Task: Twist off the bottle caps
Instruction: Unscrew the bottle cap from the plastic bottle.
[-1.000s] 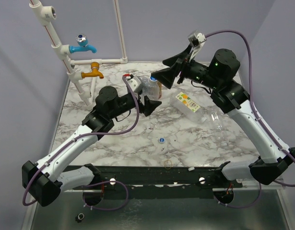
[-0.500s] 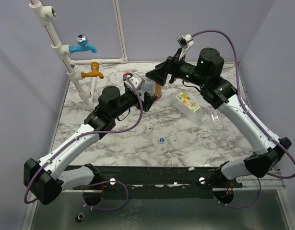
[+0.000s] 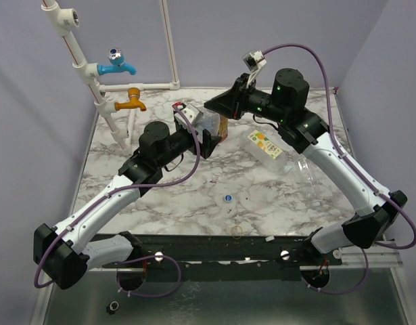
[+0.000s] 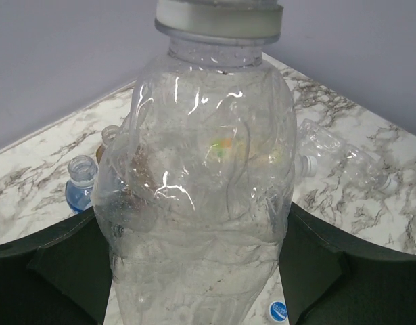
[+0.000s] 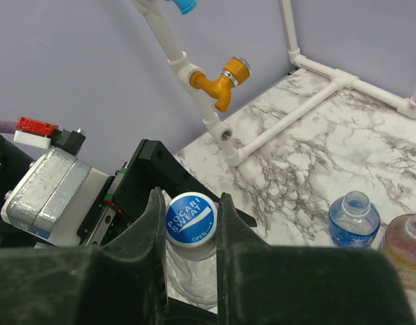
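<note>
One loose cap (image 3: 227, 198), blue and white, is seen lying on the marble table (image 3: 187, 217), near the front edge and apart from every bottle. Two upright bottles at the back, the blue-labelled bottle (image 5: 353, 218) and the amber bottle (image 5: 405, 247), are shown with open necks, so these are judged to be finished. The step in hand is judged to be a further cap. A crumpled clear bottle (image 4: 194, 196) is clamped around its lower body by the left gripper (image 3: 208, 141), whose dark jaws are seen pressed against both flanks in the left wrist view. Its screw cap (image 5: 190, 220), also blue and white, is seated on the neck and is grasped by the right gripper (image 5: 189, 201), one finger being set against each side of it. No loosening of the thread can be read from the pictures, so this cap is counted as not yet off. Two more bottles are laid on their sides to the right, a labelled bottle (image 3: 265, 145) and a plain bottle (image 3: 306, 169); whether their caps are on cannot be told at this size. As for contents, the clamped bottle is seen to be empty, the table being visible through its walls. What the blue-labelled and amber bottles hold cannot be told.
</note>
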Controlling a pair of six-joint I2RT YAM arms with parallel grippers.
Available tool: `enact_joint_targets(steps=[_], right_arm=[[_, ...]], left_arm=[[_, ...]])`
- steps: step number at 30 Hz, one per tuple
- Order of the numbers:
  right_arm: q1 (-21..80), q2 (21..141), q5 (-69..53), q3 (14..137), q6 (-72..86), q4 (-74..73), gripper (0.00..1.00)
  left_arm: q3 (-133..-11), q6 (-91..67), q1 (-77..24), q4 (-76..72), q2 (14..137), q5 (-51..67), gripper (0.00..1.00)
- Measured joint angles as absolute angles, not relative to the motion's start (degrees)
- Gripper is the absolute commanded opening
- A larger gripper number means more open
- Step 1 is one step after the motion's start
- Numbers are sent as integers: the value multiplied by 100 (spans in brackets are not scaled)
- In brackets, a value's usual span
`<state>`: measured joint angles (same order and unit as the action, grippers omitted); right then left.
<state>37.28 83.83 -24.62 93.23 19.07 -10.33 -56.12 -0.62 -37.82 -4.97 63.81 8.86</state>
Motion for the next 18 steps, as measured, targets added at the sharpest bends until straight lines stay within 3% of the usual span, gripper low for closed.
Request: enact_joint_targets(steps=[12, 18], right_arm=[[3758, 8093, -2263, 9255, 1697, -1212, 1], [3743, 7607, -2936, 8864, 1463, -1048, 1]], left_arm=[[-5610, -631, -3686, -676, 6353, 1883, 0], [-5612, -1046, -3688, -808, 6316, 2950, 0]])
